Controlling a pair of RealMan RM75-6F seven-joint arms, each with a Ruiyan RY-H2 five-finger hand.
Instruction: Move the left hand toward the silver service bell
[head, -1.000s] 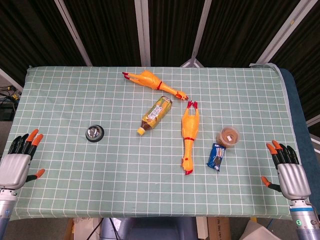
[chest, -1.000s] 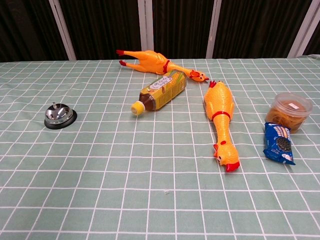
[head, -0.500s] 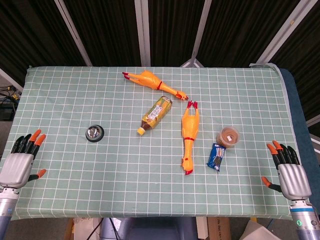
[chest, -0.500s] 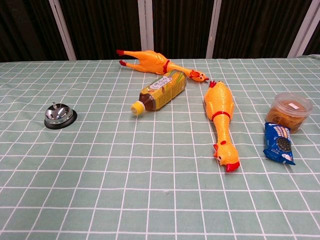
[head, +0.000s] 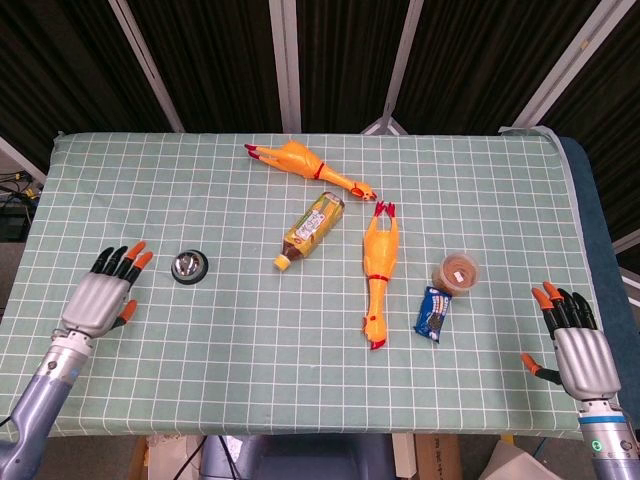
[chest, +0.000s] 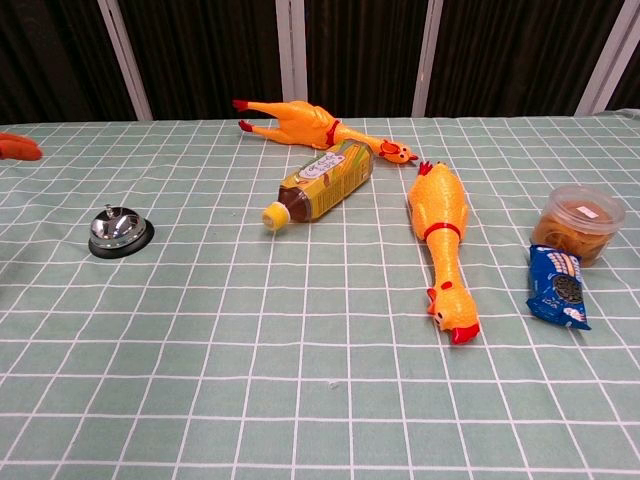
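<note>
The silver service bell (head: 189, 267) on its black base sits on the left part of the green checked table; the chest view shows the bell (chest: 119, 232) at its left. My left hand (head: 103, 295) hovers just left of the bell, fingers spread and empty, a short gap from it. Only an orange fingertip (chest: 20, 147) of that hand shows at the left edge of the chest view. At the table's near right corner my right hand (head: 578, 348) is open and holds nothing.
A tea bottle (head: 311, 230) lies mid-table. Two rubber chickens lie near it, one at the back (head: 305, 167) and one to the right (head: 379, 270). A lidded plastic tub (head: 456, 272) and a blue biscuit packet (head: 434, 313) sit further right.
My left hand has moved rightward and onto the table, from the left edge to close beside the bell. Its fingertip now enters the chest view. The right hand has barely shifted.
</note>
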